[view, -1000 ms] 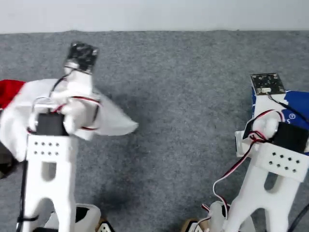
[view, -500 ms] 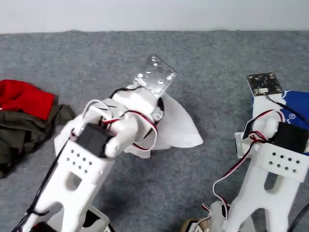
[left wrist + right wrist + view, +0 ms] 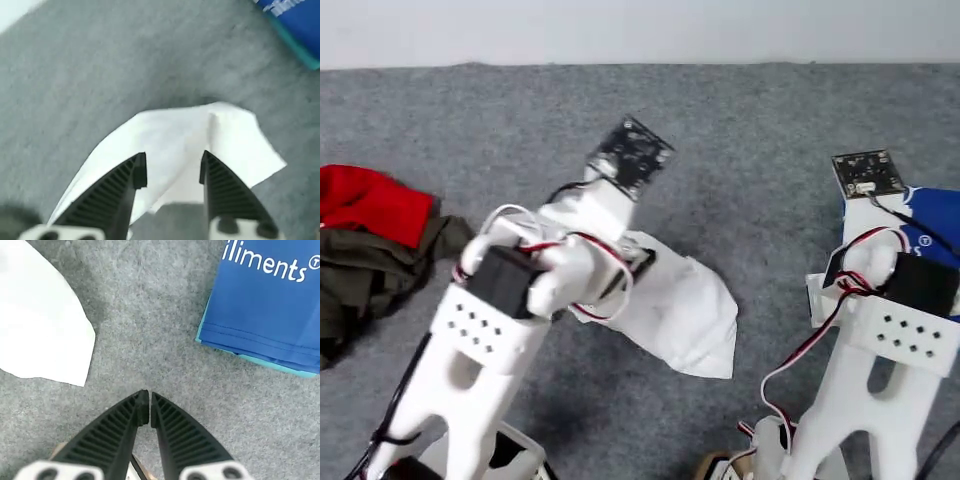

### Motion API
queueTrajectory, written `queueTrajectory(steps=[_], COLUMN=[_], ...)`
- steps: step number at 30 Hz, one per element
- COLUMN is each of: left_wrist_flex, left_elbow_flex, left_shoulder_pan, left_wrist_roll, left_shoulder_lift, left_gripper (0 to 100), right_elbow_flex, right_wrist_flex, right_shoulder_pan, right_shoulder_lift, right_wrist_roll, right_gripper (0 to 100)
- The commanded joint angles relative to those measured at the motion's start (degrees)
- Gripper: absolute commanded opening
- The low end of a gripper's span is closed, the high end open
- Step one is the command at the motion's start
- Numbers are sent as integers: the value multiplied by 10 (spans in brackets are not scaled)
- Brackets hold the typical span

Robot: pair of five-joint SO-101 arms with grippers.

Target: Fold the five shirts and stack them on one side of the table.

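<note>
White shirt (image 3: 685,315) down mid-table, left gripper (image 3: 171,170) spread wide above it.
Fingers well apart there, white cloth showing between them, and the shirt lies rumpled on the grey table (image 3: 770,130) between the two arms. Over on the right, the right gripper (image 3: 149,407) has its tips pressed together above bare surface, a folded blue shirt (image 3: 270,305) near it. A red shirt (image 3: 370,205) and a dark green shirt (image 3: 370,270) sit heaped at the left edge.
</note>
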Motion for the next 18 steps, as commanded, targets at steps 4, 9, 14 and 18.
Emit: queueTrajectory(steps=[4,9,14,18], left_wrist_flex=[75,126,102,36], left_elbow_flex=[-21,46,175,268], left_shoulder_pan=[-144,-236,-302,-342], left_wrist_roll=[-30,-122,-189,-230], left_shoulder_lift=[-39,-40,-39,-39], left_gripper=[183,157,156,212], right_elbow_flex=[-4,-2,30,37], right_wrist_flex=[22,22,22,22], right_shoulder_pan=[-37,-139,-190,-193], right_shoulder_lift=[-12,-10,23,45], right_wrist_roll=[4,4,4,3], right_gripper=[20,20,20,20])
